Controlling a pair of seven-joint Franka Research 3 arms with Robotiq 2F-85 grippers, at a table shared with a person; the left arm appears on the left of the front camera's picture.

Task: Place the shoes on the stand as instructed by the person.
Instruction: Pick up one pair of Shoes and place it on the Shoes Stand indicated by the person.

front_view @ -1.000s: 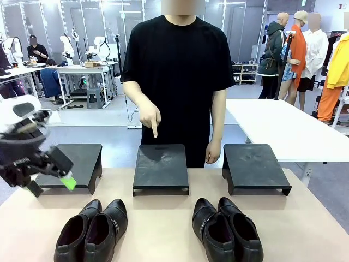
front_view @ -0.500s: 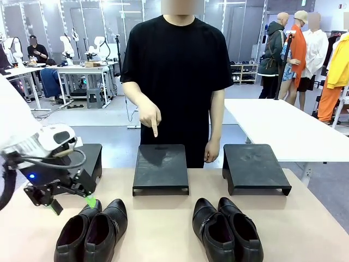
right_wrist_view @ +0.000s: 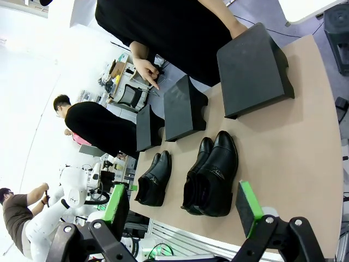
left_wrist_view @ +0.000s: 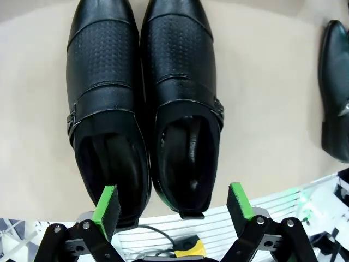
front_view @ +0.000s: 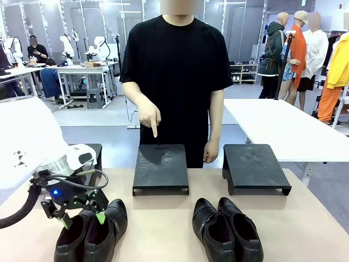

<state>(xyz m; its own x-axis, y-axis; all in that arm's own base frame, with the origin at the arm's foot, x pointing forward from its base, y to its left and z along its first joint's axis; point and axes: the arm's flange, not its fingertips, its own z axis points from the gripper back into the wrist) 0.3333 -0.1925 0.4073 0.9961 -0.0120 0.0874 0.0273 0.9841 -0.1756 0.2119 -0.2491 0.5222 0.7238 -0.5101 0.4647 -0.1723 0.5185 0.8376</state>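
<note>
While the person's hand (front_view: 150,117) points down at the middle stand (front_view: 161,166), you see three black stands along the far side of the bench (front_view: 163,229); the arm (front_view: 27,150) hides part of the left stand (front_view: 97,155). Left pair (front_view: 90,234) and right pair (front_view: 226,229) lie nearer you, toes toward the stands, long axes near-to-far. Left end effector (front_view: 83,219) hangs tilted over the left pair's heels, fingers spread. Right end effector (right_wrist_view: 182,208) spread too, high above the bench.

A grey floor (front_view: 103,117) and white tables (front_view: 283,131) — glass partitions (front_view: 87,22) behind, brightly lit.
</note>
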